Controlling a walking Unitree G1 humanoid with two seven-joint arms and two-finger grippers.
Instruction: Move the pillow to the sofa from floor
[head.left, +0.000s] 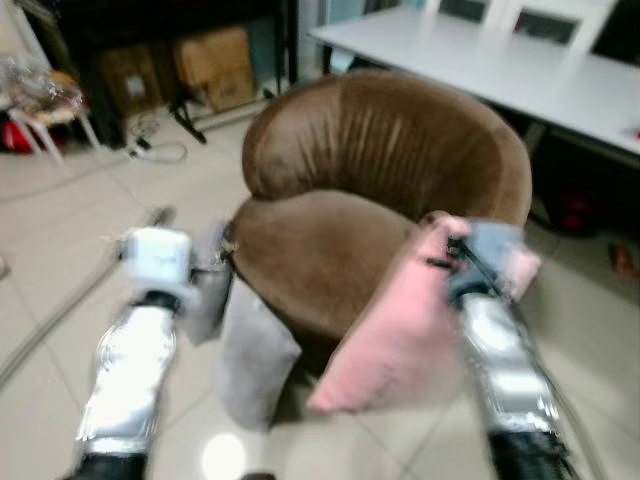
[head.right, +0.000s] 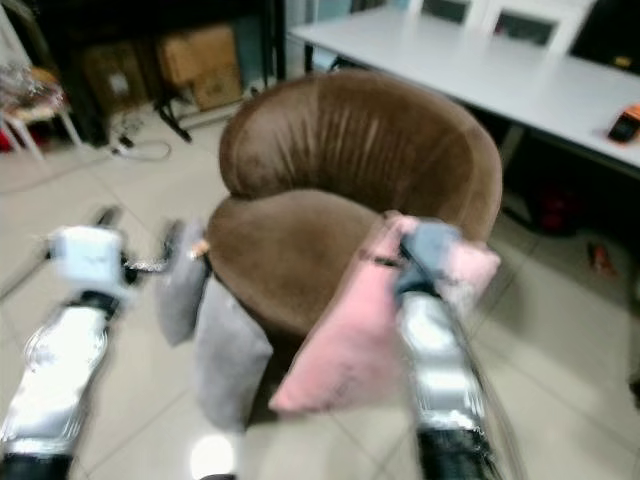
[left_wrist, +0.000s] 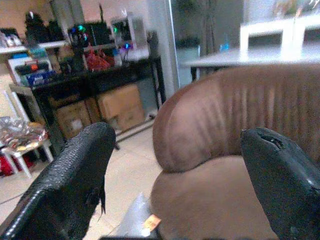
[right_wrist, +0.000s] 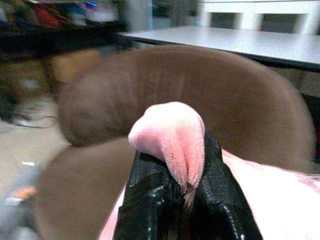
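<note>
No legible writing. My right gripper pinches the pink pillow at the brown sofa front; my left gripper gapes wide, grey pillow beside the sofa.

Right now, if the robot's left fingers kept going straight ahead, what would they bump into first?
Most likely the brown sofa chair. The left gripper is open, and its wrist view looks straight at the chair's seat and curved back. A grey pillow sits lower, probably under that line, though depth is hard to judge.

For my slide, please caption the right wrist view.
Right gripper pinches a pink pillow corner before the brown sofa.
</note>
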